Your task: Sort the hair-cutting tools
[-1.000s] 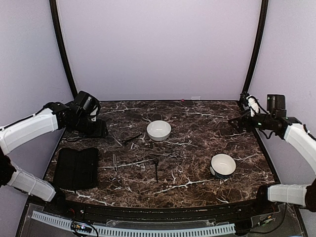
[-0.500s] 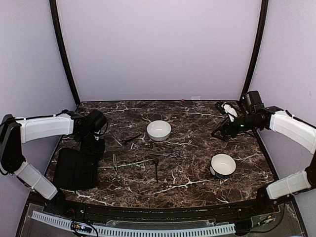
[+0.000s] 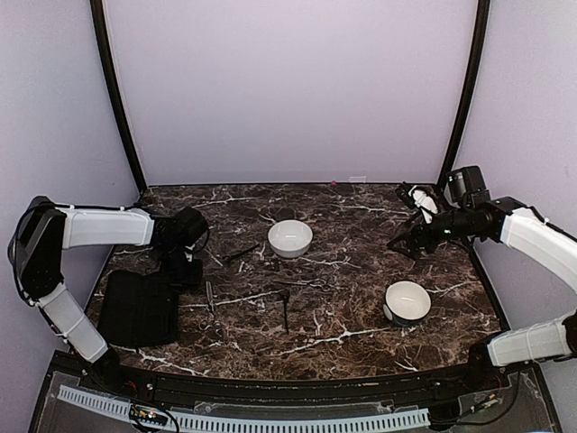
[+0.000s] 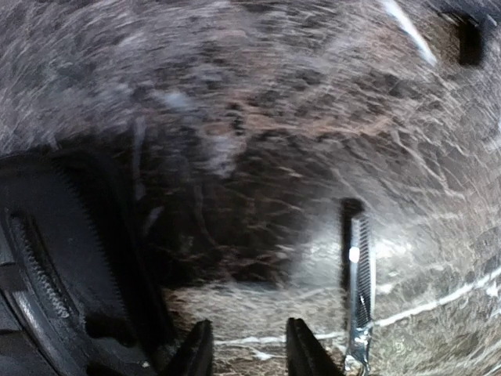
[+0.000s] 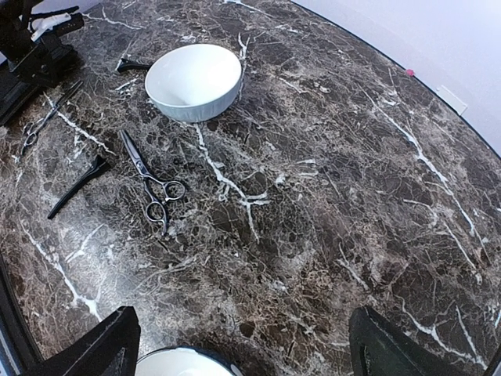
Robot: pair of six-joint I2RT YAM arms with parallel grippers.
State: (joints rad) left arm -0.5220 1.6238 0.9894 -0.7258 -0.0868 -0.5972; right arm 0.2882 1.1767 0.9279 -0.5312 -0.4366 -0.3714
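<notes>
Since half a second ago our left gripper (image 3: pixel 185 271) has edged toward the table's centre; the right gripper (image 3: pixel 398 244) has barely shifted. The narrow silver toothed scissors lie on the marble at 3 o'clock of the left fingers (image 4: pixel 200 352), which stand slightly parted and empty. The silver ring-handled scissors (image 5: pixel 149 182) and a slim black stick (image 5: pixel 78 186) lie mid-table, around 6 o'clock of the far white round bowl (image 5: pixel 193 81). The right fingers (image 5: pixel 86 348) are spread wide, holding nothing.

We judge that these thin flat tools may skid on the hard dark marble table (image 3: pixel 352 311) rather than lift. The flat black rectangular case (image 3: pixel 140 307), at 9 o'clock of the left gripper, could get nudged. Open marble surrounds the scissors, and the table's 9 o'clock edge sits close behind the case.
</notes>
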